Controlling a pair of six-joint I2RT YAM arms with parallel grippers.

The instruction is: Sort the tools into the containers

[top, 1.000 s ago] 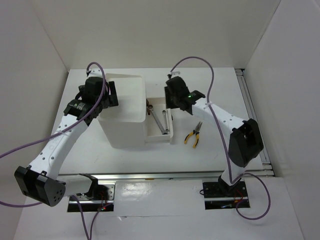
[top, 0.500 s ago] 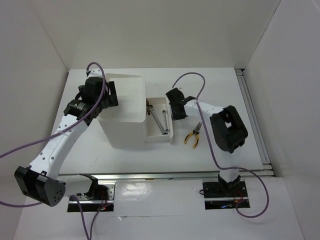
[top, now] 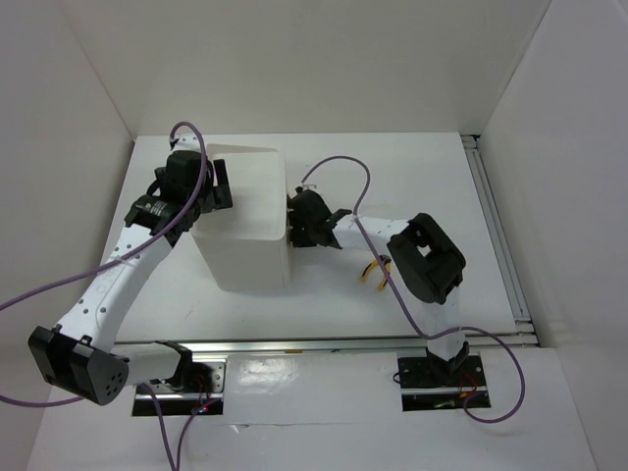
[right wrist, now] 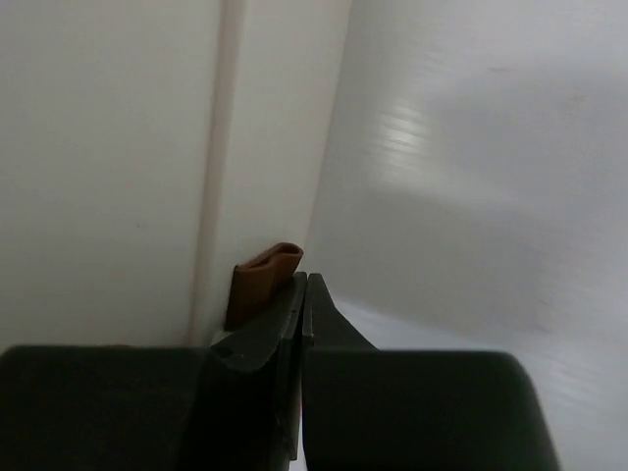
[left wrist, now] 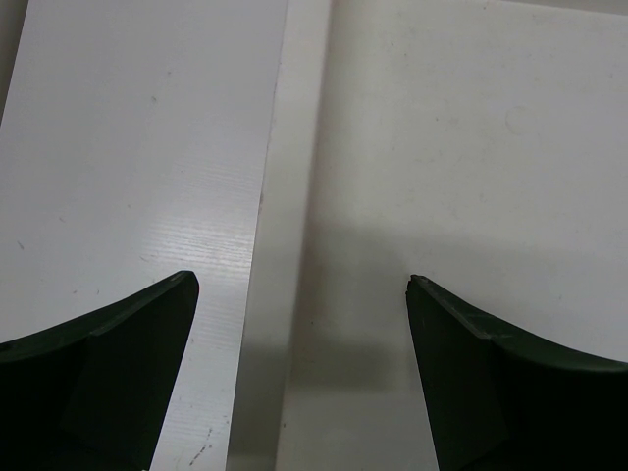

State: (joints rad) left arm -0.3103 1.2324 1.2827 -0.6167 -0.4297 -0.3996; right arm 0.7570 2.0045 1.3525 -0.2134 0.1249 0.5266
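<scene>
The white box (top: 243, 211) stands left of centre on the table, its drawer pushed in. My right gripper (top: 297, 224) is shut with nothing in it, its tips against the box's right face. In the right wrist view the shut gripper (right wrist: 305, 280) sits just beside the dark brown knob (right wrist: 260, 283). The yellow-handled pliers (top: 374, 271) lie on the table, partly hidden under my right arm. My left gripper (top: 218, 186) is open at the box's upper left edge. Its fingers (left wrist: 118, 343) stand wide over an edge of the box (left wrist: 294, 147). No other tools show.
A metal rail (top: 496, 235) runs along the table's right side. White walls enclose the table at the back and on both sides. My right arm stretches low across the table from the right towards the box.
My right gripper has shut and swung left to the box. The open drawer with the silver wrench has slid into the box. The left arm has not moved.
</scene>
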